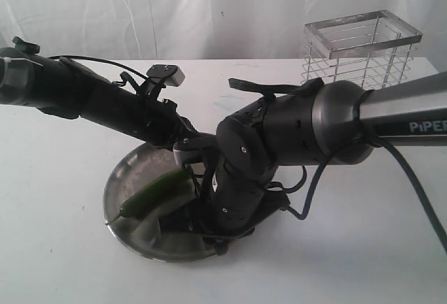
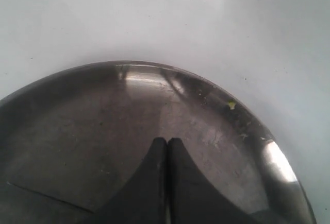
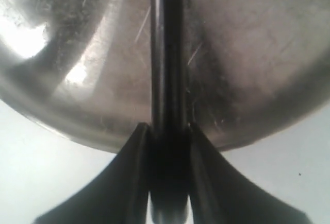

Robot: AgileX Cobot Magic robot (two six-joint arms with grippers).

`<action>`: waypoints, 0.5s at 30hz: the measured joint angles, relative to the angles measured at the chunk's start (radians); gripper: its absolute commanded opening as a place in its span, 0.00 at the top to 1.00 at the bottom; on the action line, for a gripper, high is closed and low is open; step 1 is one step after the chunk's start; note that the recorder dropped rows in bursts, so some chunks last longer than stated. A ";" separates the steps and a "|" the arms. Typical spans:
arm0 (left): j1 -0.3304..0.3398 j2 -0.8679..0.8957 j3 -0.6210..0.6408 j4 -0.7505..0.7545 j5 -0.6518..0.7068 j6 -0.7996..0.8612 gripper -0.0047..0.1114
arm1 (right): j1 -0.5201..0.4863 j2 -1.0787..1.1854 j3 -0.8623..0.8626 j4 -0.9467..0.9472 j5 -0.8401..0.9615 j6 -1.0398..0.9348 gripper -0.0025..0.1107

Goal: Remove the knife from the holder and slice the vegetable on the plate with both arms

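Observation:
The round steel plate (image 1: 117, 221) lies on the white table with the dark green vegetable (image 1: 157, 196) in it, stem end toward the left rim. My left gripper (image 2: 167, 141) is shut with nothing between its tips, low over bare plate (image 2: 67, 131). In the exterior view it sits at the vegetable's right end (image 1: 187, 152); contact cannot be told. My right gripper (image 3: 167, 128) is shut on the knife (image 3: 166, 49), whose dark length runs out over the plate (image 3: 247, 54). The right arm (image 1: 244, 178) hides the knife in the exterior view.
The wire holder (image 1: 360, 49) stands at the back right of the table, behind the right arm's grey sleeve (image 1: 412, 115). A cable (image 1: 419, 199) hangs from that arm over the table. A white backdrop closes the far side.

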 measured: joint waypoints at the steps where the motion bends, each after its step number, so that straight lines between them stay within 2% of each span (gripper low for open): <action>1: 0.000 0.000 0.000 0.000 0.000 0.000 0.96 | 0.000 0.000 0.000 0.000 -0.005 0.000 0.98; 15: 0.000 0.000 0.000 0.000 0.000 0.000 0.96 | 0.024 0.000 0.000 -0.100 0.004 0.087 0.98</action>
